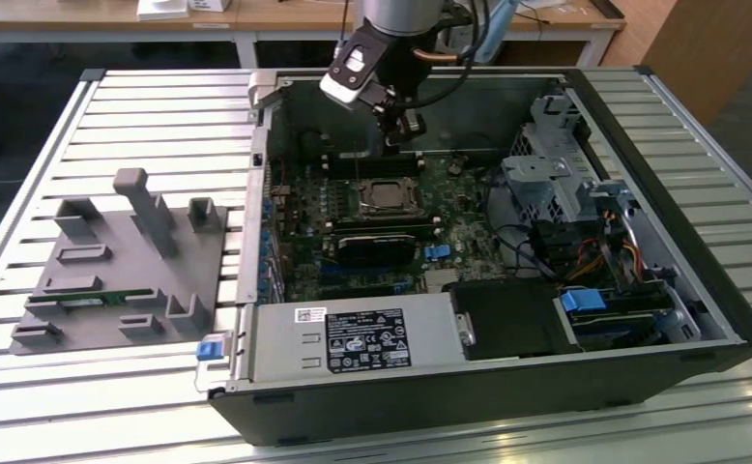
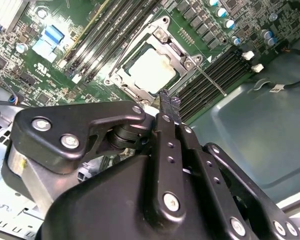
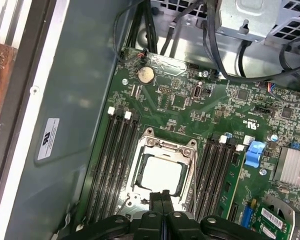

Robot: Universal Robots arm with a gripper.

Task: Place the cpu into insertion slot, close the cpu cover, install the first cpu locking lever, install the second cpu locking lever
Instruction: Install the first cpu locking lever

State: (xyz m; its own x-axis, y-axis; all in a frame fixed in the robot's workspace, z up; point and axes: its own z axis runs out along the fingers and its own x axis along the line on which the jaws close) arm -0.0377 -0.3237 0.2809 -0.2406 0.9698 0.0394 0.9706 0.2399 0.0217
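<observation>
The cpu [image 1: 383, 196] is seated in its socket on the motherboard [image 3: 205, 112], inside the open computer case [image 1: 479, 387]. In both wrist views its pale metal top is framed by the cpu cover [image 3: 166, 146] [image 2: 177, 50], which is laid flat over it. In the second wrist view a thin locking lever [image 2: 212, 81] is seen reaching from one corner of the socket out across the memory slots [image 2: 217, 67]. With the exterior view read as a clock face, the gripper [image 1: 399, 143] is held above the board at twelve o'clock of the cpu, just beside the socket. Its fingers [image 3: 156, 200] are pressed together with nothing between them. A grey fixture [image 1: 131, 261] is set on the slatted table [image 1: 157, 116] at nine o'clock of the case.
</observation>
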